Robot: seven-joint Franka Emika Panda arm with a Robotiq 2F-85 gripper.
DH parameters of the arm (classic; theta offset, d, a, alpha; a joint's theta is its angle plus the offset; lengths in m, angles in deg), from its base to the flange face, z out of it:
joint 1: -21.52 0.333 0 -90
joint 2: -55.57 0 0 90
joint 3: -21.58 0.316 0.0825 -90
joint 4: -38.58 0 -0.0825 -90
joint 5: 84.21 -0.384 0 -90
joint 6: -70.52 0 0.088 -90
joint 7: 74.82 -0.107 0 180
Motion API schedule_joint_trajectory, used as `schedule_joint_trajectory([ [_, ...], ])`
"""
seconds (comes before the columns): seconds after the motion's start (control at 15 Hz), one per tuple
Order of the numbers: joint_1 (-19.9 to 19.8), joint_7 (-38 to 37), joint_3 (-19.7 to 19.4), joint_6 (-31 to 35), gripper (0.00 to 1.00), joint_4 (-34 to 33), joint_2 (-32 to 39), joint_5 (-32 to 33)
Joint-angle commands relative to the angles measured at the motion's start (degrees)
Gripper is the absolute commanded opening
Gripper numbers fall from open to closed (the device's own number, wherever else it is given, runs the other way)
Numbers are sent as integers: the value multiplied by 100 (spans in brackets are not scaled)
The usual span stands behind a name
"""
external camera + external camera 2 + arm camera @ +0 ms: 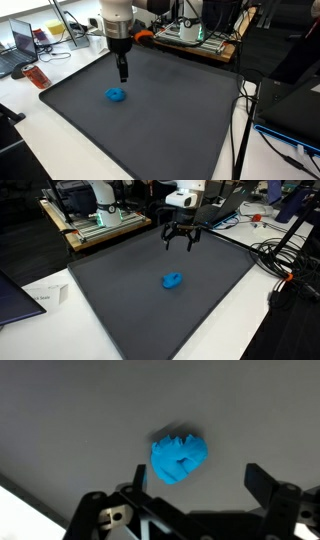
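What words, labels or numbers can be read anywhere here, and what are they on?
Only partial text can be read, in one exterior view.
On the blue object: no print shows.
On the gripper: no legible label.
On the white paper sheet beside the dark mat: the partial text 'ck Seal', its ending too small to read.
On the red packet in an exterior view: too blurred to read.

text: 'ck Seal' (partial, ending not legible) | labels: none legible | brands: none legible | numbers: none legible
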Motion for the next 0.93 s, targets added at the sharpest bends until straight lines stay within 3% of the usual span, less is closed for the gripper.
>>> schedule_joint_trajectory([
  [0.0, 323, -591, -353, 686, 100, 759, -312, 413],
  [0.47, 930, -1983, -982, 1518, 100, 1428, -379, 1667],
  [0.87, 1069, -3029, -1094, 1715, 100, 1616, -238, 2656],
])
